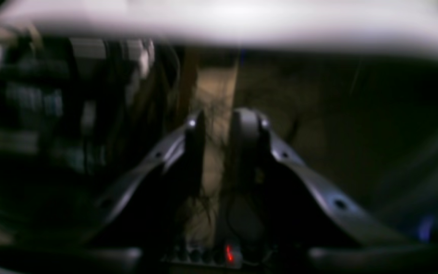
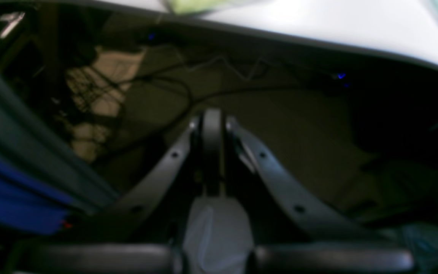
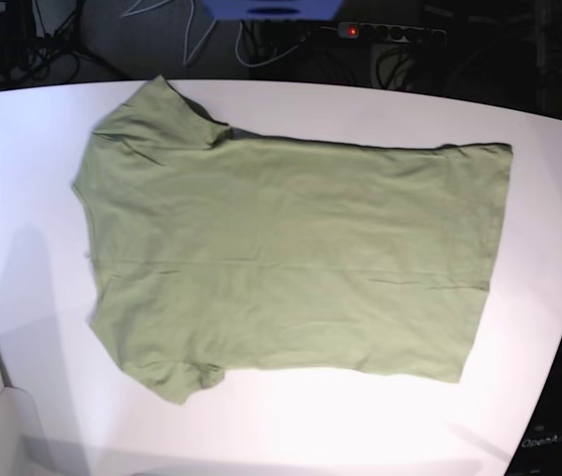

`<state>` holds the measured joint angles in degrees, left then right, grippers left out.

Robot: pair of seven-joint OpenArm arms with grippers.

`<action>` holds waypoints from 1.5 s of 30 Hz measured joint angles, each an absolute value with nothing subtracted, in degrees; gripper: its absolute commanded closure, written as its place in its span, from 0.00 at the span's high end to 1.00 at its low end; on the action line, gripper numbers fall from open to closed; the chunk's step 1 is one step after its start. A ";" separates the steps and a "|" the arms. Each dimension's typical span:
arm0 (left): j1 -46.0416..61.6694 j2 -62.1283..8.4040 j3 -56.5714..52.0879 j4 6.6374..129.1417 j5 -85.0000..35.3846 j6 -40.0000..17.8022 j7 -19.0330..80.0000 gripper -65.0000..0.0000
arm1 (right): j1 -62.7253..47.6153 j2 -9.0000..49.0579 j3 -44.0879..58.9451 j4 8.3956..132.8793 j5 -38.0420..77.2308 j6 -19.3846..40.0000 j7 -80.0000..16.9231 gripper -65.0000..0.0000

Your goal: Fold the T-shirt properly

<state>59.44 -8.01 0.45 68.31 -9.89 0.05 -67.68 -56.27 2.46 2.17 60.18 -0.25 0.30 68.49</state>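
A: Start at the grippers. What do they hold?

B: Nothing. The left gripper (image 1: 219, 121) has a narrow gap between its fingertips, with only dim floor showing through. The right gripper (image 2: 212, 120) has its fingers pressed together, nothing between them.

A: And how do the arms sit?

B: Both wrist views look out past the table edge (image 2: 318, 42) from above its level, toward the dark space under it. Neither arm appears in the base view. The left wrist picture is badly blurred.

A: Where's the T-shirt?

B: The T-shirt (image 3: 290, 258) lies spread flat in the middle of the white table (image 3: 538, 397), well apart from both grippers. Its long axis runs left to right in the base view: collar and sleeves at the left, straight hem at the right. One sleeve points to the far left corner, the other to the near left. A few shallow creases cross the body.

A: The room?

B: Dark behind the table, with cables and a power strip (image 3: 390, 32) showing a red light.
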 measured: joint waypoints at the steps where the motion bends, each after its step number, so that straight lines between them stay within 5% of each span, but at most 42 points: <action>1: 60.93 -9.08 0.36 72.62 -11.68 0.14 -65.91 0.26 | -57.58 2.37 2.33 64.23 0.12 0.08 66.39 0.00; 12: 64.95 -17.06 -7.22 100.51 -22.17 1.04 -33.47 0.26 | -60.58 1.63 1.87 101.97 0.43 0.32 26.85 0.04; 18: 64.77 -13.26 -18.48 106.87 -21.80 0.01 -21.52 0.26 | -54.94 1.76 -0.75 107.28 12.05 0.51 12.60 0.50; 21: 64.71 -11.42 -23.77 108.99 -21.63 -0.10 -18.90 0.26 | -52.01 2.94 -0.27 107.26 21.02 2.15 7.70 0.61; 31: 60.55 -11.09 -32.45 113.01 -21.50 -0.43 -7.55 0.27 | -45.60 7.84 -0.32 104.27 49.12 6.33 -3.51 0.61; 45: 45.69 -2.17 -50.19 113.51 -21.06 -21.76 9.52 0.27 | -43.38 8.88 -0.54 96.27 58.96 7.49 -2.44 0.61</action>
<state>45.69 -2.17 -50.19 113.51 -21.06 -21.76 9.52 -43.38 8.88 -0.54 96.27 58.96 7.49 -2.44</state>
